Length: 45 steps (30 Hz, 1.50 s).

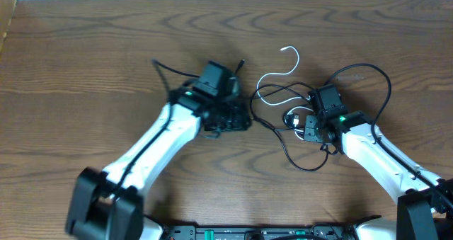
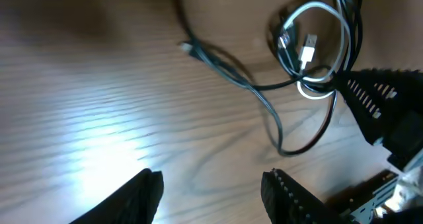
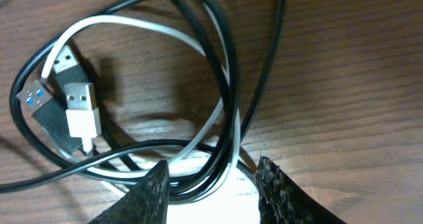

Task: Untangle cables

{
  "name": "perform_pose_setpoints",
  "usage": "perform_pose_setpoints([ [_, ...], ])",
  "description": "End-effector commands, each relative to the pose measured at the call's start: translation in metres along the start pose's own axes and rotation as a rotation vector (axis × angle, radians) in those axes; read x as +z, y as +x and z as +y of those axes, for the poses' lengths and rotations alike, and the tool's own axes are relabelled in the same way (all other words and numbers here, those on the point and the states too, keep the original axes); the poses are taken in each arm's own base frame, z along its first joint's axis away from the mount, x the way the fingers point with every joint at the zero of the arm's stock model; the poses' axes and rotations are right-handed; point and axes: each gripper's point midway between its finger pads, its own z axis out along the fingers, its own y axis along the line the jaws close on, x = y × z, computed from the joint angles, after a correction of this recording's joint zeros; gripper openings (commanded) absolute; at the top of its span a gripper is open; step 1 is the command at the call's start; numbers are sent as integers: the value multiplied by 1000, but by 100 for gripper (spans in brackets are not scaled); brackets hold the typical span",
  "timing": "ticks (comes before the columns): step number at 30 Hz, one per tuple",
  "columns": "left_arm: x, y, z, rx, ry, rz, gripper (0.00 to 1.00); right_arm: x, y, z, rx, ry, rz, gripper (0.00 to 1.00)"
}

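The right hand [image 3: 213,184], fingers spread, straddles the white cable [image 3: 132,22] and black cables [image 3: 228,65] lying tangled right of centre in the overhead frame, likely to pinch them, while the left hand [image 2: 211,187] hovers spread and empty over bare counter [image 2: 79,105].

Two arms, a left arm [image 1: 163,137] and a right arm [image 1: 375,151], carry one gripper each, the left gripper [image 2: 211,187] and the right gripper [image 3: 211,178], each with two fingers. There is one white cable [image 1: 296,61]. The black cables [image 1: 388,91] number at least two, but the tangle hides the exact count. Three USB plugs lie together: one white plug [image 3: 82,117] and two black plugs [image 3: 66,65]. All of it rests on one wooden table [image 1: 85,56].
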Motion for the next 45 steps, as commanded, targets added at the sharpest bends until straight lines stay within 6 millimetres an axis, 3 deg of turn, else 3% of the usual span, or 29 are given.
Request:
perform_pose_setpoints([
  [1, 25, 9, -11, -53, 20, 55, 53, 0, -6, -5, 46, 31, -24, 46],
  [3, 37, 9, -15, -96, 22, 64, 54, 0, -9, -5, 27, 30, -32, 56],
  [10, 73, 9, -28, -310, 36, 73, 54, -8, -20, -13, 48, -8, -19, 62],
  [16, 97, 1, -44, -270, 82, 37, 54, -15, -31, -24, 121, -51, -25, 68],
  [23, 122, 13, -34, -306, 28, 68, 54, -16, -32, -27, 116, -82, -15, 74],
  [26, 128, 9, -29, -306, 4, 39, 54, -16, -31, -27, 116, -85, -11, 75],
  [28, 128, 4, -25, -302, -15, 8, 54, -16, -31, -26, 116, -87, -9, 75],
  [29, 128, 2, -25, -298, -16, -2, 49, -16, -30, -26, 116, -86, -6, 75],
  [32, 127, -3, -23, -293, -10, -13, 14, -16, -28, -27, 116, -83, 2, 75],
  [33, 126, -5, -21, -285, -10, -16, 8, -16, -27, -27, 115, -82, 5, 75],
  [39, 107, -16, 0, -239, -42, -24, 8, -16, -23, -29, 108, -76, 21, 75],
  [45, 42, -42, 10, -175, -25, -113, 7, -16, -17, -21, 106, -123, 51, 77],
])
